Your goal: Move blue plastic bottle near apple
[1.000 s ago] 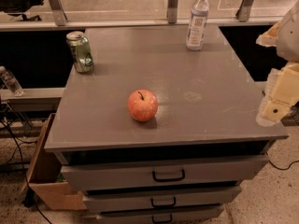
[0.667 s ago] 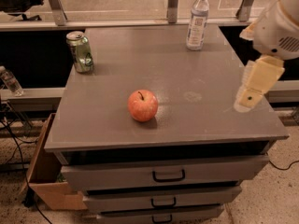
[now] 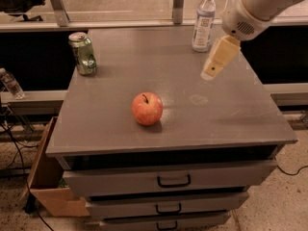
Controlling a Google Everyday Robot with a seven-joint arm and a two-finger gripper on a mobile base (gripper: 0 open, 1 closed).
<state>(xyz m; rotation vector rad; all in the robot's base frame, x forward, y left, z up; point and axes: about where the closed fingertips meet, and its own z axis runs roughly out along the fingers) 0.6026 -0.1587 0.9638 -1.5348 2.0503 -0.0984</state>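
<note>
The blue plastic bottle (image 3: 203, 20) stands upright at the back right of the grey cabinet top (image 3: 120, 66); it is clear, with a white cap and a pale label. The red-orange apple (image 3: 147, 108) sits near the front middle of the top. My gripper (image 3: 211, 73) hangs from the white arm at the upper right, pointing down and left above the top. It is just in front of and slightly right of the bottle, apart from it, and well to the right of and behind the apple. It holds nothing that I can see.
A green drink can (image 3: 83, 53) stands at the back left of the top. A small clear bottle (image 3: 10, 83) sits on a ledge at the far left. A cardboard box (image 3: 48, 186) is on the floor at the lower left. Drawers (image 3: 173, 181) with handles face me.
The gripper has moved from the right edge of the cabinet leftward and toward the back, ending close to the bottle. The bottle, apple and can have not moved.
</note>
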